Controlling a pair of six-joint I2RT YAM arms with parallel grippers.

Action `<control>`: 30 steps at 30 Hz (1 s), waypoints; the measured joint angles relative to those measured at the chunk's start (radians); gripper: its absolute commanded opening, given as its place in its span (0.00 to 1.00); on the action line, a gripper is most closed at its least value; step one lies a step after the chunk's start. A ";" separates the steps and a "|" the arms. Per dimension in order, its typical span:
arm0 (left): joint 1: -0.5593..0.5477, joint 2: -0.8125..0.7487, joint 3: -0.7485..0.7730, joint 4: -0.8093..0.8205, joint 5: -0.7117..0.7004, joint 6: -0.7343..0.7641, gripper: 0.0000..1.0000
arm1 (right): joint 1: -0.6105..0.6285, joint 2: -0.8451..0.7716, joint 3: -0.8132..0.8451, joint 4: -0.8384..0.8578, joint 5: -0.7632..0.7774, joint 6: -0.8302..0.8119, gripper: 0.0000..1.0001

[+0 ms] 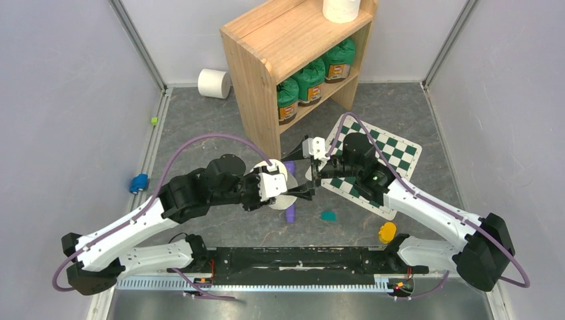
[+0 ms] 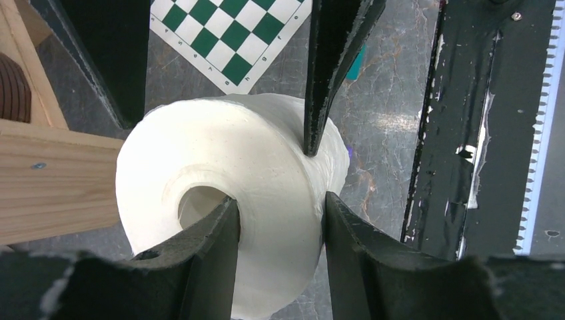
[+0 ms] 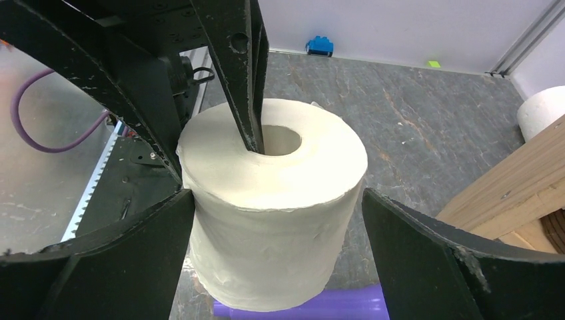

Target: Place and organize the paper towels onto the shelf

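My left gripper (image 1: 272,191) (image 2: 280,207) is shut on a white paper towel roll (image 1: 288,200) (image 2: 233,153) and holds it above the floor. One finger is inside the core and the other is on the outer wall. My right gripper (image 1: 312,175) (image 3: 278,200) is open and straddles the same roll (image 3: 273,193). Its left finger touches the side and its right finger stands just apart. A second roll (image 1: 341,8) stands on top of the wooden shelf (image 1: 293,40). A third roll (image 1: 213,83) lies on the floor left of the shelf.
Three green canisters (image 1: 310,80) fill the shelf's lower tier. A green-and-white checkered board (image 1: 386,157) lies under the right arm. A purple object (image 1: 290,215), a teal piece (image 1: 328,215), a yellow item (image 1: 387,233) and a blue item (image 1: 138,183) lie on the floor.
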 measured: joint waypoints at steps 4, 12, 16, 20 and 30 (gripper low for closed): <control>-0.015 0.021 0.014 -0.007 -0.005 0.027 0.03 | -0.017 0.000 0.000 -0.011 -0.023 0.000 0.98; -0.056 0.055 0.049 -0.030 -0.035 0.068 0.02 | -0.044 0.010 0.003 -0.019 -0.083 0.009 0.98; -0.082 0.065 0.059 -0.042 -0.045 0.077 0.02 | -0.053 0.026 0.010 -0.024 -0.136 0.010 0.98; -0.119 0.078 0.068 -0.056 -0.069 0.078 0.02 | -0.058 0.040 0.014 -0.035 -0.187 0.005 0.98; -0.155 0.097 0.083 -0.080 -0.108 0.077 0.14 | -0.064 0.068 0.043 -0.085 -0.234 -0.024 0.81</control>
